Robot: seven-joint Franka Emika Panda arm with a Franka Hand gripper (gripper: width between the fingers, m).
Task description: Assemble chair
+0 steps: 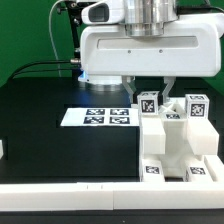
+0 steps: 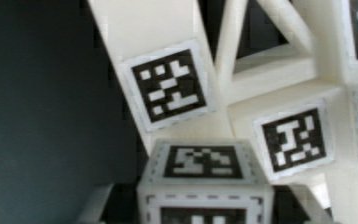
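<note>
The chair's white pieces (image 1: pixel 178 140) stand grouped at the exterior view's right, several carrying square tags. One tagged block (image 1: pixel 148 103) rises at the group's far-left corner, and my gripper (image 1: pixel 150 97) hangs straight over it with a finger down each side. In the wrist view that block (image 2: pixel 202 168) fills the space between the dark fingers (image 2: pixel 115 203), which lie against its two sides. My gripper (image 2: pixel 201 203) is closing on it. Behind the block a slanted bar with a tag (image 2: pixel 167 85) and another tagged piece (image 2: pixel 293 136) show.
The marker board (image 1: pixel 100 117) lies flat on the black table (image 1: pixel 50 140), just to the exterior view's left of the chair pieces. A white ledge (image 1: pixel 70 195) runs along the table's near edge. The arm's wide white body (image 1: pixel 150 50) hangs over the back.
</note>
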